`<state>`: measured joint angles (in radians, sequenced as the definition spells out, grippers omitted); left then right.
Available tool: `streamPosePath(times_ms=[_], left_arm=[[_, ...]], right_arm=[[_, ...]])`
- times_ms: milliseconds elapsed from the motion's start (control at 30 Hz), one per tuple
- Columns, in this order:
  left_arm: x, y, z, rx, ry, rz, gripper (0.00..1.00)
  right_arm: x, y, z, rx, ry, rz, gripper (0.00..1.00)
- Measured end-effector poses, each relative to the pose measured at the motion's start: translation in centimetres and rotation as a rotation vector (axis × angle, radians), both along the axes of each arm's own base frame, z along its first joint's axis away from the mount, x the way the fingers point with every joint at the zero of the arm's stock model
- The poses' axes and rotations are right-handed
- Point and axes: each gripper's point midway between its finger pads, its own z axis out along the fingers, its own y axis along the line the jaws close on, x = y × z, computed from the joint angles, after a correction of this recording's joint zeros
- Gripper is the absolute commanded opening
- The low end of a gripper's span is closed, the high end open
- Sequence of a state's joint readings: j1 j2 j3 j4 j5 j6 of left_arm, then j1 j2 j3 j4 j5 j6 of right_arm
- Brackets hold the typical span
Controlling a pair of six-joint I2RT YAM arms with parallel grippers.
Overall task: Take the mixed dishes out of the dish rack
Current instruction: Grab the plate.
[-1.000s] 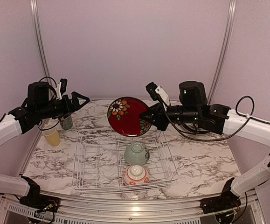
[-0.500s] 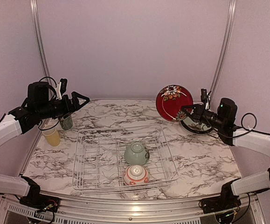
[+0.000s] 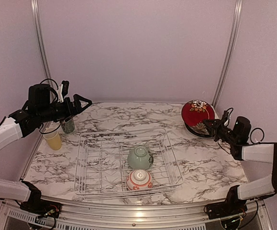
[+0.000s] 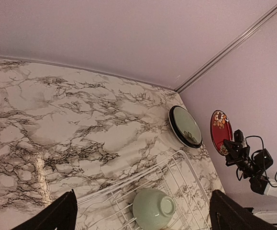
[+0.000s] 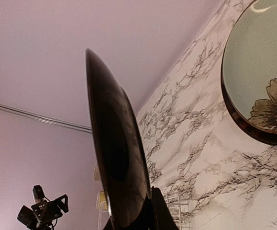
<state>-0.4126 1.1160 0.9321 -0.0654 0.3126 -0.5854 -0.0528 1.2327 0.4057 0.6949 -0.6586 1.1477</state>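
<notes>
The wire dish rack (image 3: 100,165) stands mid-table and holds two upturned bowls, a pale green bowl (image 3: 139,157) and a red-striped white bowl (image 3: 138,179). My right gripper (image 3: 215,126) is shut on the rim of a dark red floral plate (image 3: 197,112), held upright at the far right just above a teal floral plate (image 3: 199,131) lying on the table. In the right wrist view the held plate (image 5: 116,158) shows edge-on. My left gripper (image 3: 83,103) hangs open and empty at the back left, above a patterned cup (image 3: 68,125) and a yellow cup (image 3: 53,139).
The left wrist view looks down on the green bowl (image 4: 152,208), the rack's back corner (image 4: 188,165) and the teal plate (image 4: 185,126). Walls close in the table at the back and both sides. Bare marble table (image 3: 128,120) lies behind the rack.
My right arm has swung the red floral plate from over the rack's back edge to the far right and lowered it toward the teal plate. The left arm has not moved.
</notes>
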Motion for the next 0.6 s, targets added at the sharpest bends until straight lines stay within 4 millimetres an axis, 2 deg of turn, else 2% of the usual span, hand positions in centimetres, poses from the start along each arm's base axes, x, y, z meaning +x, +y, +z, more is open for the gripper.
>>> streamPosePath(times_ms=[200,467,600], left_arm=[[0.0,0.0,0.0,0.004,-0.004,-0.001,0.99],[0.0,0.0,0.0,0.007,-0.007,-0.003,0.99],[0.0,0.0,0.0,0.008,-0.007,-0.003,0.99]], right_arm=[[0.6,-2.0,-1.1,-0.003,0.046,-0.095,0.0],[2.1,-5.6,-4.9,-0.048,0.227,-0.254,0.0],[3.2,-6.9,-5.3,-0.085,0.259,-0.303,0.0]])
